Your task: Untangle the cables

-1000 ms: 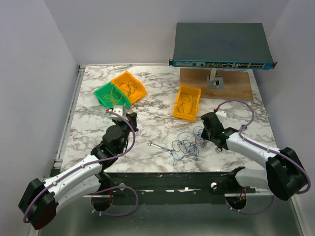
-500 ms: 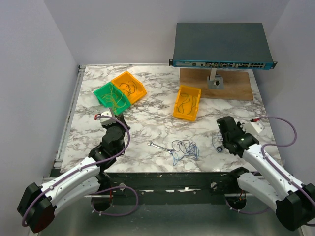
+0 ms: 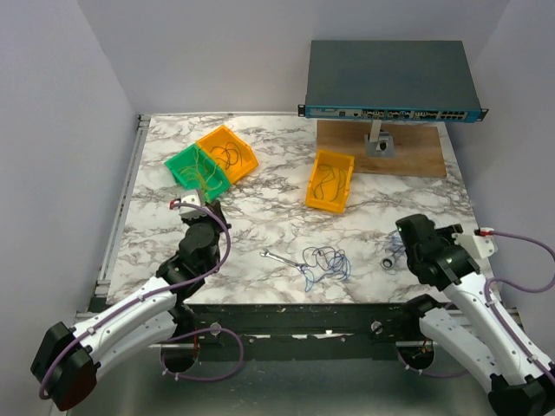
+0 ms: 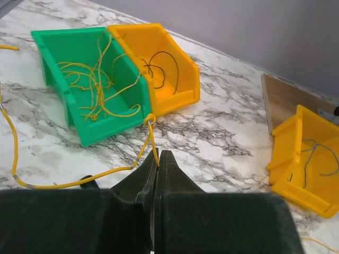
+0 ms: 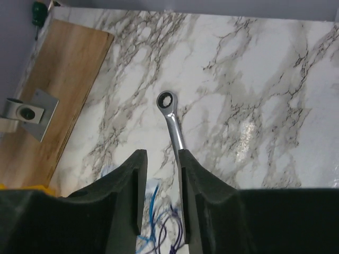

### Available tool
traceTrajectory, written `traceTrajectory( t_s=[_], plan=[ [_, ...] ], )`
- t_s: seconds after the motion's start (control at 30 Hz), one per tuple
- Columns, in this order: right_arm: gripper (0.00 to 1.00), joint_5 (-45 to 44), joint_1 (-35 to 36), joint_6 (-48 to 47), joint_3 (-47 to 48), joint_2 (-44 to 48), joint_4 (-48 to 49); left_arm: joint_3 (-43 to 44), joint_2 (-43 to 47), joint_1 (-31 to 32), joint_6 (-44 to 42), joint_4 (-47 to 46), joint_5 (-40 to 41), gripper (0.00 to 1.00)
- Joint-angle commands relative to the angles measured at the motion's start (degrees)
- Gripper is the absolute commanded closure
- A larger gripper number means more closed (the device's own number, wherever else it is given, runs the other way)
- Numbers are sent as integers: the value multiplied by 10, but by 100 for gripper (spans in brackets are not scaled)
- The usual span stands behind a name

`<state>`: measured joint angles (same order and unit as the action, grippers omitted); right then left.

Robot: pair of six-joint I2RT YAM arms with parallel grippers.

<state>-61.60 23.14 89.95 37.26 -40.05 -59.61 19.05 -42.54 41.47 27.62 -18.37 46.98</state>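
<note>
Plainly pressed together at the left hand (image 4: pixel 157 156), pinching a yellow-green cable (image 4: pixel 150 121) right at the tips. Held just short of the green bin (image 4: pixel 90 132), probably to bring this strand to the like-coloured strands lying inside; looks like sorting by colour. Running from the pinch up to a small loop at the bin's front lip, and away leftward over the worktop (image 4: pixel 212 132) in a long slack curve. Touching the green bin, an orange bin (image 4: pixel 183 90) with a dark brown strand; well apart to the right, a second orange bin (image 4: pixel 286 159) with a bluish one.

Partly spread at the right hand (image 5: pixel 160 154), gripping nothing as far as can be told. Low between its fingers, a few blue and dark strands; beyond them the silver wrench (image 5: pixel 172 119), flat on the marble and apart from the hand. From above, parked beside the ring end of a wrench, set apart from the main blue tangle (image 3: pixel 325 262) lying near the front edge between the two arms, just right of another wrench.

Cannot tell whether the right hand touches that ring end: tips hidden under the wrist from above. Cut off at the left frame edge, the yellow-green strand's far end. Too fine to count or trace, the crossings inside the blue tangle.
</note>
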Motion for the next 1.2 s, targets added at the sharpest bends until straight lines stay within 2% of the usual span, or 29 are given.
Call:
traceTrajectory(
  t_s=[0.0, 0.07, 0.13, 0.17, 0.27, 0.4, 0.47, 0.5, 0.57, 0.67, 0.73, 0.8, 0.87, 0.97, 1.03, 1.1, 1.13, 1.17],
  plan=[
    [50, -32, -3, -84, 16, 19, 29, 14, 10, -2, -61, -54, -138, 100],
    [35, 10, -3, -196, 10, 29, 108, 39, 15, -1, -58, -50, -235, 100],
    [26, 79, -3, -304, 7, 39, 179, 68, 12, -1, -59, -39, -315, 100],
    [24, 131, -2, -397, 0, 47, 236, 83, 8, -1, -60, -34, -350, 100],
    [21, 367, -3, -561, -28, 68, 374, 145, -16, -1, -60, 13, -434, 100],
    [17, 662, -3, -633, -69, 72, 505, 234, -40, -1, -59, 75, -507, 100],
    [17, 819, -3, -641, -102, 71, 611, 282, -49, -1, -58, 103, -531, 100],
    [16, 859, -3, -630, -118, 70, 671, 310, -55, -2, -59, 116, -547, 100],
    [15, 860, -3, -609, -130, 55, 718, 367, -67, -2, -61, 148, -572, 100],
    [15, 860, -3, -635, -110, 0, 725, 452, -93, -1, -64, 182, -613, 100],
    [15, 901, -2, -653, -102, -42, 750, 501, -111, -1, -63, 214, -642, 100],
    [9, 930, 2, -657, -104, -69, 790, 545, -129, -1, -63, 231, -672, 100],
    [4, 922, 11, -672, -110, -83, 823, 580, -142, -1, -67, 255, -688, 100],
    [4, 897, 22, -703, -103, -110, 841, 617, -154, -1, -61, 281, -702, 100],
    [9, 875, 26, -712, -92, -143, 844, 631, -161, -1, -54, 283, -721, 100],
    [20, 878, 30, -713, -80, -173, 850, 643, -167, -1, -47, 291, -725, 100],
    [29, 884, 33, -710, -77, -185, 859, 649, -169, -2, -46, 297, -726, 100],
    [42, 885, 37, -705, -75, -194, 867, 652, -167, -2, -47, 302, -725, 100]
  ],
)
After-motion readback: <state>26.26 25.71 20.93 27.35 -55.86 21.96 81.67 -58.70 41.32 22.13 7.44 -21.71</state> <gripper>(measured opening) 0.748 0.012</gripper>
